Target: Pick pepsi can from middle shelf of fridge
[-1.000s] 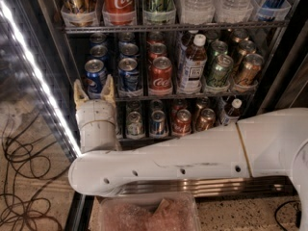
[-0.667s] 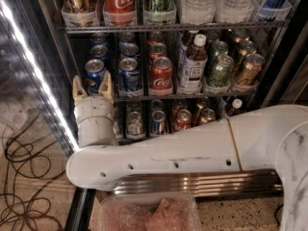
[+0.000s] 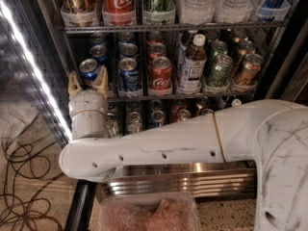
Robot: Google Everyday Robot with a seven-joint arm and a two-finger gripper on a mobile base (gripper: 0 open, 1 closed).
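Observation:
The pepsi can (image 3: 89, 69), blue with a silver top, stands at the front left of the middle shelf (image 3: 192, 96) of the fridge (image 3: 183, 177). My gripper (image 3: 88, 82) is right at this can. Its tan fingertips (image 3: 102, 81) stand on either side of the can's lower part and are spread apart. The white wrist below them hides the can's base. More blue cans (image 3: 129, 74) stand beside and behind it.
A red Coca-Cola can (image 3: 161, 74), a bottle (image 3: 193, 64) and green cans (image 3: 219, 71) fill the shelf to the right. The upper shelf (image 3: 168, 27) is close above. The LED strip (image 3: 29, 61) runs down the left frame. Cables (image 3: 19, 177) lie on the floor at left. A plastic tub (image 3: 149, 213) is at the bottom.
My gripper has moved slightly forward and to the left, so its fingers now reach further around the front left pepsi can. The forearm has moved with it.

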